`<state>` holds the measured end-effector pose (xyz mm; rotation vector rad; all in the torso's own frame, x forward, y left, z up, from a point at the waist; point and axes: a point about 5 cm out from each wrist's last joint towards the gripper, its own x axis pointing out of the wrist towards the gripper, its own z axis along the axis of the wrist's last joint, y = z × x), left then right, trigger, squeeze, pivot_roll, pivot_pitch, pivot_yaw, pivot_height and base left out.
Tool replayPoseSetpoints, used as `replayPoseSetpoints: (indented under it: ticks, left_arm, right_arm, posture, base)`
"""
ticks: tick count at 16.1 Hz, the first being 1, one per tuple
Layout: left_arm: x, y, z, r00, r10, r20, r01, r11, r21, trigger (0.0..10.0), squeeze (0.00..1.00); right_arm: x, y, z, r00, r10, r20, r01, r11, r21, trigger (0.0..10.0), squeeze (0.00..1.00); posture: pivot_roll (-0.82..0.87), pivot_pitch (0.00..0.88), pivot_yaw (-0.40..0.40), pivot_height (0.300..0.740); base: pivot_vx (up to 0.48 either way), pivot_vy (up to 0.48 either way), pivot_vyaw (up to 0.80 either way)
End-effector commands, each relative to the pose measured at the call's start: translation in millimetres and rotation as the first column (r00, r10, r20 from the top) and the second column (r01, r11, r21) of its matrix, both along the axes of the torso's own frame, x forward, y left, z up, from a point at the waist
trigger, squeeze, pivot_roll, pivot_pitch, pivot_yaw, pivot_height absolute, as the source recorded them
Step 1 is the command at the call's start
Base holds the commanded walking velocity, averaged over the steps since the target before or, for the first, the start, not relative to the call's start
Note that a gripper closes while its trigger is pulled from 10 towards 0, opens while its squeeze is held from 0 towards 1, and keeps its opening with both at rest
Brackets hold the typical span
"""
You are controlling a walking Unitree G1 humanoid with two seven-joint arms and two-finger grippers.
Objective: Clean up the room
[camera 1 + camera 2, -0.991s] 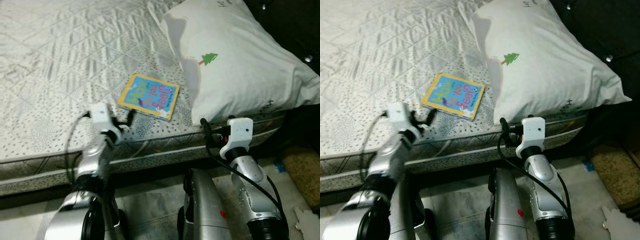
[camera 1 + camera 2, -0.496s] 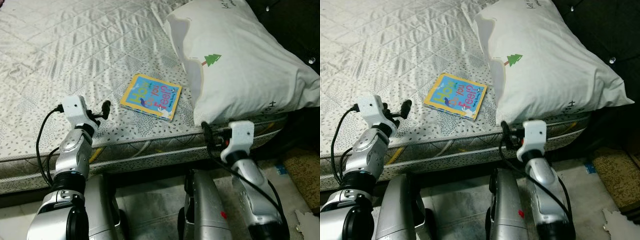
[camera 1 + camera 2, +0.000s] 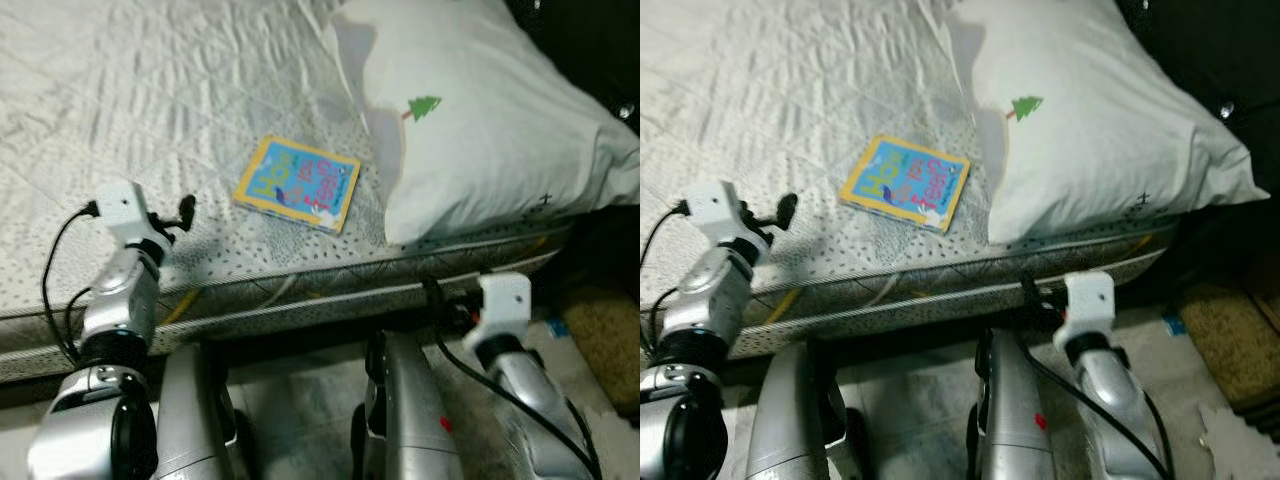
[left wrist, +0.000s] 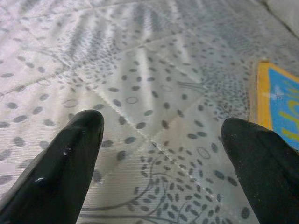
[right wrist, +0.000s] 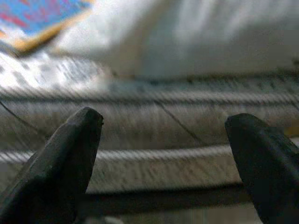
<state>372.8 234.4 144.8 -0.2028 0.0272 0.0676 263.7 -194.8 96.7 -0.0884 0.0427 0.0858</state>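
A small board book with a yellow border and blue cover lies flat on the quilted white mattress, just left of a large white pillow with a green tree print. My left gripper hovers open over the mattress near its front edge, to the left of the book and apart from it; the left wrist view has the book's corner beyond one finger. My right gripper is open and low, facing the mattress side below the pillow, holding nothing.
The mattress front edge runs across in front of me. A dark headboard stands behind the pillow. On the floor to the right lies a brown mat. My own legs stand on pale tiles close to the bed.
My left gripper has drawn back to the left, away from the book's corner. My right gripper has sunk from the mattress top edge to below it. The book has not moved.
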Motion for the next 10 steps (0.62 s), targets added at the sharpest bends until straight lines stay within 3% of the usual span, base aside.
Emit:
replayPoseSetpoints:
  ticks: [1, 5, 10]
  left_arm:
    - [3.8, -3.0, 2, 0.999, -0.033, -0.009, 0.033, 0.999, 0.021, 10.0, 0.00]
    - [17.8, -25.3, 16, 0.992, -0.125, -0.013, 0.125, 0.990, 0.058, 10.0, 0.00]
    - [26.1, -38.8, 22, 0.992, -0.123, -0.023, 0.124, 0.992, 0.037, 10.0, 0.00]
  right_arm:
    - [-8.0, -7.3, 0, 1.000, -0.028, -0.014, 0.027, 1.000, -0.015, 10.0, 0.00]
    - [-26.9, -16.4, 1, 0.998, -0.040, -0.045, 0.039, 0.999, -0.035, 10.0, 0.00]
    - [-33.1, -20.0, 5, 0.997, -0.051, -0.059, 0.048, 0.998, -0.046, 10.0, 0.00]
  posture:
    - [-0.09, 0.340, -0.052, 0.509]
    - [-0.12, 0.387, -0.063, 0.509]
    - [-0.14, 0.400, -0.063, 0.509]
  base:
    - [0.000, 0.000, 0.00]
    - [0.000, 0.000, 0.00]
    - [0.000, 0.000, 0.00]
